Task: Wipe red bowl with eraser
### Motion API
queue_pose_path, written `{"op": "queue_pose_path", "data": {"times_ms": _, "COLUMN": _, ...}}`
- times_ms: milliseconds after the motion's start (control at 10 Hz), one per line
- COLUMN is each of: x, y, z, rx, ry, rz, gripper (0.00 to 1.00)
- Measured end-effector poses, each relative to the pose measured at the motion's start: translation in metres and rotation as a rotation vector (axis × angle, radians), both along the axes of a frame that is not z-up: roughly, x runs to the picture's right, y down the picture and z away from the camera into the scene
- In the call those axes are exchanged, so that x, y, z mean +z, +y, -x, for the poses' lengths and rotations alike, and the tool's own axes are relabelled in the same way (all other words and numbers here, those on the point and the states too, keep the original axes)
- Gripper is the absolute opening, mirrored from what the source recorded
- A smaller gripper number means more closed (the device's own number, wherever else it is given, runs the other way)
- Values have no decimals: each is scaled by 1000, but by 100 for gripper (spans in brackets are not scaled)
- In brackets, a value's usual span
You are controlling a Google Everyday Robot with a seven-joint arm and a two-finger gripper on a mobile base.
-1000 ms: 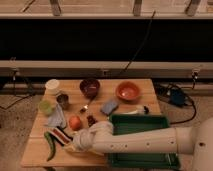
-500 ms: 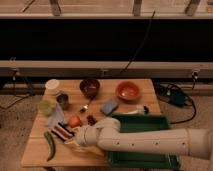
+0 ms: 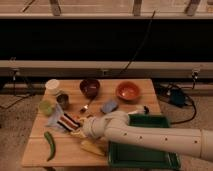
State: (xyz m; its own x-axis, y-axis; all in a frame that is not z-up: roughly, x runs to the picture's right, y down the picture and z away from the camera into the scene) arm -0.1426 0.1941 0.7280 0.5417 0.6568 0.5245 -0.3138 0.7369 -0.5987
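The eraser (image 3: 66, 120), a small block with black, red and white stripes, is held in my gripper over a pale blue cloth (image 3: 54, 122) at the table's left front. The red bowl (image 3: 128, 91), bright orange-red, stands at the back right of the table, well away from the eraser. My gripper (image 3: 80, 127) is at the end of the thick white arm (image 3: 145, 137), low over the table. The arm reaches in from the lower right.
A dark brownish-red bowl (image 3: 90, 87) stands at back centre with a spoon (image 3: 86, 106) before it. Also here are a blue sponge (image 3: 109, 106), white cup (image 3: 52, 86), metal cup (image 3: 63, 100), green cup (image 3: 46, 107), green chilli (image 3: 50, 145), a yellow item (image 3: 92, 146) and a green tray (image 3: 165, 120).
The arm has lifted higher over the table. Its end has carried the eraser up with it and now covers the orange fruit that showed before.
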Motion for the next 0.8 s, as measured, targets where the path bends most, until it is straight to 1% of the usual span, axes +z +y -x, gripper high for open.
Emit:
{"op": "queue_pose_path", "data": {"times_ms": 300, "x": -1, "y": -26, "z": -29, "rx": 34, "ry": 38, "rz": -34, "gripper": 0}}
{"op": "queue_pose_path", "data": {"times_ms": 500, "x": -8, "y": -52, "z": -53, "rx": 54, "ry": 68, "rz": -54, "gripper": 0}}
{"op": "queue_pose_path", "data": {"times_ms": 800, "x": -4, "y": -81, "z": -95, "rx": 88, "ry": 114, "rz": -64, "gripper": 0}}
